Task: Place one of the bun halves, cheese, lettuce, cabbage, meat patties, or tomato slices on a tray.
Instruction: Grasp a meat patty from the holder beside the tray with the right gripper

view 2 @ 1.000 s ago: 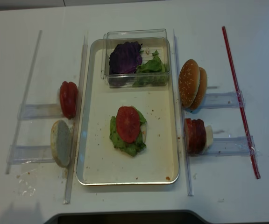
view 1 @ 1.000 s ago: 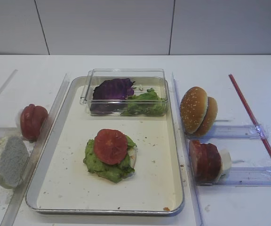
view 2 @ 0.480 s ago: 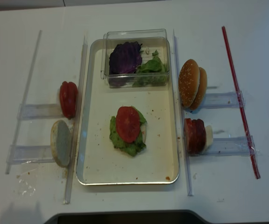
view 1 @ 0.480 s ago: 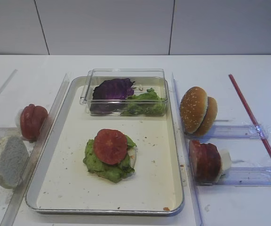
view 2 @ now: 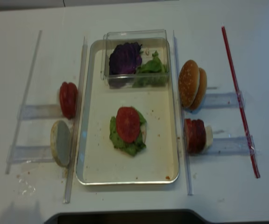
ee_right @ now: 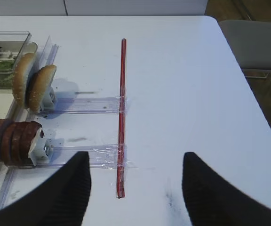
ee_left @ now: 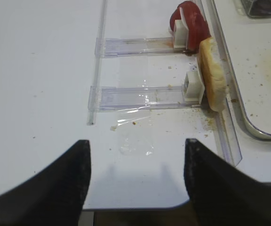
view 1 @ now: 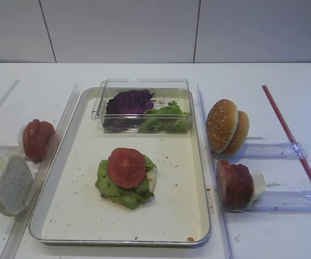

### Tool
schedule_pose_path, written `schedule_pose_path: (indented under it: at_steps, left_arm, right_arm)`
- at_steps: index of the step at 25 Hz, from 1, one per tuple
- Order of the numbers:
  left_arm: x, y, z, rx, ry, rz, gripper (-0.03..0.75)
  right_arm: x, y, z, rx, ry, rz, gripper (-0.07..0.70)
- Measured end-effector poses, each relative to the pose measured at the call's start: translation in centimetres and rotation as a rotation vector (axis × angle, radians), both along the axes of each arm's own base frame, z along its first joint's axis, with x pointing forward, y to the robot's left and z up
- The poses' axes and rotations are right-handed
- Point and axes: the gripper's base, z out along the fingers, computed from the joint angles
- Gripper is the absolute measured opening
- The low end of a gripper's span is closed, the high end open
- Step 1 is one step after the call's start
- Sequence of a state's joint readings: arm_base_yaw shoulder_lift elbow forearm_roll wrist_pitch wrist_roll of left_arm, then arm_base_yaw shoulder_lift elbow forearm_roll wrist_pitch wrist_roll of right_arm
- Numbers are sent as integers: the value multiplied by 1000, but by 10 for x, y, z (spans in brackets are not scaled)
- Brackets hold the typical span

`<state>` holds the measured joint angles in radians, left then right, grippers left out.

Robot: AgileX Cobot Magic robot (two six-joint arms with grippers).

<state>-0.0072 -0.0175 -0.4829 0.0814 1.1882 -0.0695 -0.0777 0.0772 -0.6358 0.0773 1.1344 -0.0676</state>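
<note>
Surface [view 1: 144, 73] of white carries everything, and nothing on it has shifted since a second ago. Largest on it, the tray [view 1: 201, 178] lies in the middle, with a clear box [view 1: 142, 86] at its far end holding the cabbage [view 1: 128, 101] on the left and loose lettuce [view 1: 166, 120] on the right. Near the tray's centre a tomato slice [view 1: 126, 167] sits on green leaves over a pale bun half. Right of the tray, two bun halves [view 1: 227, 127] stand on edge in a clear holder, with the meat patties [view 1: 234, 184] upright just nearer. Left of it stand more tomato slices [view 1: 37, 138] and one pale bun half [view 1: 10, 184]. Both sets of fingers, left [ee_left: 136, 183] and right [ee_right: 136, 188], hover wide apart as before, holding nothing.
</note>
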Motion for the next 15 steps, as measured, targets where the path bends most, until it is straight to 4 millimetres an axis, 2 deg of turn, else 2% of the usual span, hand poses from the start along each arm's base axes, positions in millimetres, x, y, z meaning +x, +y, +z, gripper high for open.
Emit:
schedule_pose_path:
  at_steps: [15]
  left_arm:
    - [0,0,0,0,-4,0,416]
  right_arm:
    - [22,1,44,22,125,36,445]
